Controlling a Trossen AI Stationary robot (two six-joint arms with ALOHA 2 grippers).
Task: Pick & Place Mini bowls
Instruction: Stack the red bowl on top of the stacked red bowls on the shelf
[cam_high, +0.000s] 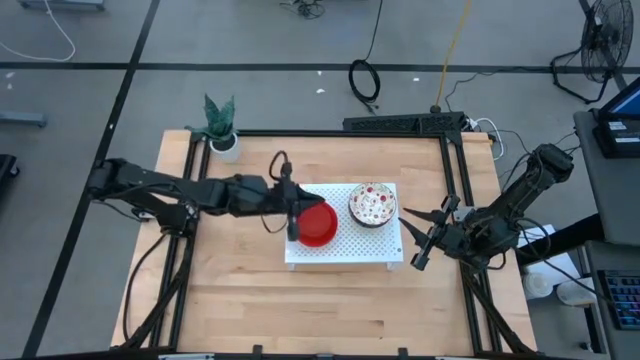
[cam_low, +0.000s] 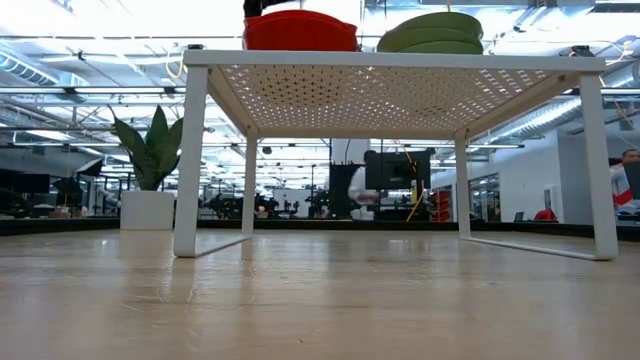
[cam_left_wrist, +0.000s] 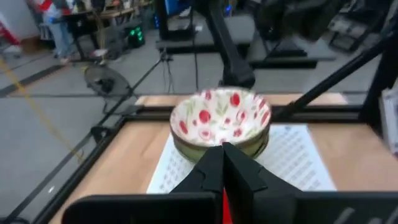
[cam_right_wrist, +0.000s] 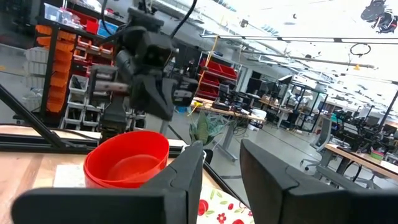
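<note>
Currently the left gripper (cam_high: 294, 222) sits at the left edge of the white perforated board (cam_high: 340, 250), its fingers shut on nothing above the red bowls (cam_high: 318, 224), which rest stacked on the board's left half. To their right, the speckled bowls (cam_high: 372, 203) stand stacked near the board's far right corner. Just past the board's right edge, the right gripper (cam_high: 420, 236) hangs partly open, grasping nothing. Such bowls are likely light, rigid and slippery; pinching the rim suits them.
</note>
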